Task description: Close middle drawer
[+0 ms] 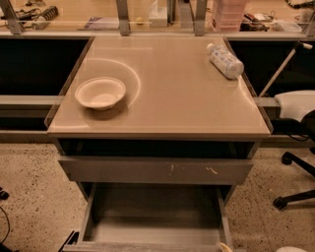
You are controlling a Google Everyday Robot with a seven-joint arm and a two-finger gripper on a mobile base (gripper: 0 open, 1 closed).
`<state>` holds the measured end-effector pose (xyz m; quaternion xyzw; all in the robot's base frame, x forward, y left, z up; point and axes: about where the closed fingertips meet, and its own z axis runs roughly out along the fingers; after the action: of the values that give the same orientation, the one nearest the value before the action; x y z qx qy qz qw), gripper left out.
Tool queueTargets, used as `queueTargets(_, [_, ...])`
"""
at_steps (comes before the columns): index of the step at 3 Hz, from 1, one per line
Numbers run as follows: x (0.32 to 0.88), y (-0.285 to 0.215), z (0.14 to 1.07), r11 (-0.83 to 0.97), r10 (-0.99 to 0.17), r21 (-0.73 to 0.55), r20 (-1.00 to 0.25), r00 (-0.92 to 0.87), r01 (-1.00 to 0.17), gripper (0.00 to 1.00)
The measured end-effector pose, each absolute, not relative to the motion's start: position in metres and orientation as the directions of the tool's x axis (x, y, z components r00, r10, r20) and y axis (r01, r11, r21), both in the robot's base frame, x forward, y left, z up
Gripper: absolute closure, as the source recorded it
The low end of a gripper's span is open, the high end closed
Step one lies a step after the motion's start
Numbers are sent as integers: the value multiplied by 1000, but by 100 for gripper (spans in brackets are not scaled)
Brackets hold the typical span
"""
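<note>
No text, brand, number or sign can be read. A label is wrapped around the plastic bottle point(225, 61) lying on the bench point(187, 103), but its bluish print cannot be made out. Nothing legible is shown on the pink container point(229, 14) behind the bench. The gripper is only just seen in the camera view.
</note>
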<state>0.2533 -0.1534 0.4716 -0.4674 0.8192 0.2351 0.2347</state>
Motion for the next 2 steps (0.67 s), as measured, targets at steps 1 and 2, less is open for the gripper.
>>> queueTargets(1, [219,-159,485,452,-627,174,-636,-451,-875,0])
queueTargets(2, [152,-182,488,529,-571,185,-644,-509,-828,0])
